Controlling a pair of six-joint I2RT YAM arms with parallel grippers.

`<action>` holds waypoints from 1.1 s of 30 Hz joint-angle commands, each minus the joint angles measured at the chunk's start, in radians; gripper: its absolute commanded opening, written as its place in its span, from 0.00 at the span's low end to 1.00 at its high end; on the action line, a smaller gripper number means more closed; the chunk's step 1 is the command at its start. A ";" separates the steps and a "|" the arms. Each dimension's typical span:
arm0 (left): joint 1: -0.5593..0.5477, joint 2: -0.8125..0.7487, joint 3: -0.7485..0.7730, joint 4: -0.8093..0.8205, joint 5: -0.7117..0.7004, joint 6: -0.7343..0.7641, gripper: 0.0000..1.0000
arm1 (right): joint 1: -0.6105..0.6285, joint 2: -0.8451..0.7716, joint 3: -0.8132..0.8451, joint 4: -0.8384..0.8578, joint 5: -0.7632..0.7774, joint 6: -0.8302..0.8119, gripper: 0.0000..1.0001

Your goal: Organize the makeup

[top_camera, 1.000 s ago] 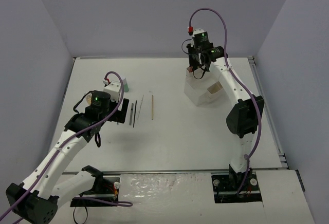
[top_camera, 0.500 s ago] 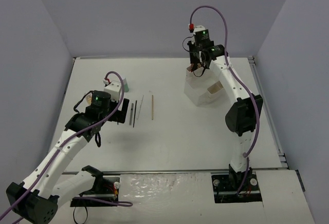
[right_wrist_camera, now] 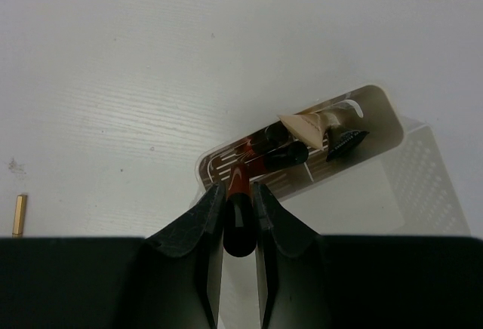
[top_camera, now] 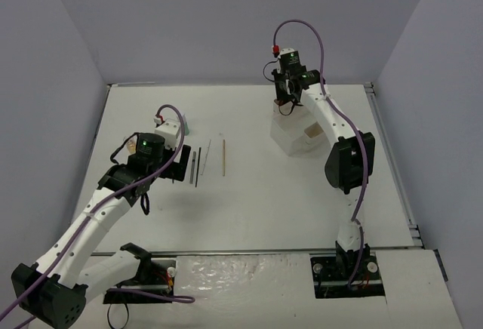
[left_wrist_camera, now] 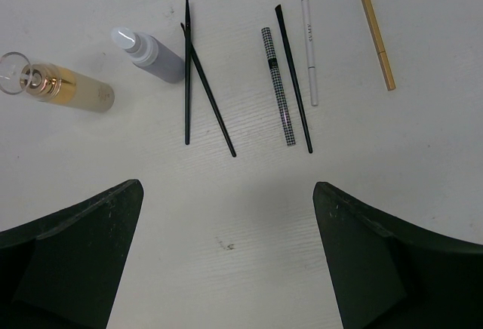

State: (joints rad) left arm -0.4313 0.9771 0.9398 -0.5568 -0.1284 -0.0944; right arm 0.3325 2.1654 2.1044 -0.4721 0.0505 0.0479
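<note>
My right gripper (right_wrist_camera: 238, 193) is shut on a red and black lip gloss tube, held upright with its lower end in the rear compartment of the white box (right_wrist_camera: 423, 170). A black tube (right_wrist_camera: 283, 155) and a tan-tipped piece (right_wrist_camera: 306, 125) lie in that compartment. My left gripper (left_wrist_camera: 226, 193) hangs open above bare table, just short of a row of makeup: an amber bottle (left_wrist_camera: 68, 91), a grey bottle (left_wrist_camera: 151, 55), two crossed black brushes (left_wrist_camera: 198, 80), a checkered pencil (left_wrist_camera: 277, 87), a black pencil (left_wrist_camera: 294, 80), a white pencil (left_wrist_camera: 308, 35) and a tan pencil (left_wrist_camera: 373, 31).
A green-capped bottle (top_camera: 184, 127) stands behind the row, close to the left wrist. The white box (top_camera: 298, 140) sits at the back right of the table, under the right gripper (top_camera: 285, 105). Grey walls close in the table on three sides.
The right arm has swung a little to the left and back over the box, still holding the red and black lip gloss tube. The left arm has not moved.
</note>
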 commanded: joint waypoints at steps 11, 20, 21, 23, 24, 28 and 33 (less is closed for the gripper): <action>0.005 0.025 0.039 0.018 0.004 -0.021 0.95 | -0.013 -0.012 0.015 0.049 0.057 0.023 0.37; 0.006 0.043 0.043 0.013 0.001 -0.041 0.95 | -0.012 -0.160 -0.054 0.052 0.004 0.033 0.63; 0.006 0.045 0.044 0.011 0.001 -0.044 0.95 | -0.012 -0.192 -0.075 0.055 0.000 0.034 0.67; 0.007 0.051 0.048 0.008 -0.002 -0.051 0.95 | -0.012 -0.270 -0.117 0.069 -0.016 0.038 0.72; 0.006 0.052 0.048 0.008 -0.004 -0.054 0.95 | -0.013 -0.311 -0.152 0.083 -0.026 0.043 0.75; 0.013 0.051 0.047 0.008 -0.021 -0.070 0.95 | -0.012 -0.471 -0.322 0.156 -0.080 0.058 0.84; 0.027 0.042 0.042 0.015 -0.062 -0.102 0.95 | -0.010 -0.705 -0.578 0.273 -0.148 0.086 0.94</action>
State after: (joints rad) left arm -0.4219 1.0332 0.9398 -0.5720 -0.1410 -0.1523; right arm 0.3260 1.6560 1.6747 -0.3579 -0.0234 0.1037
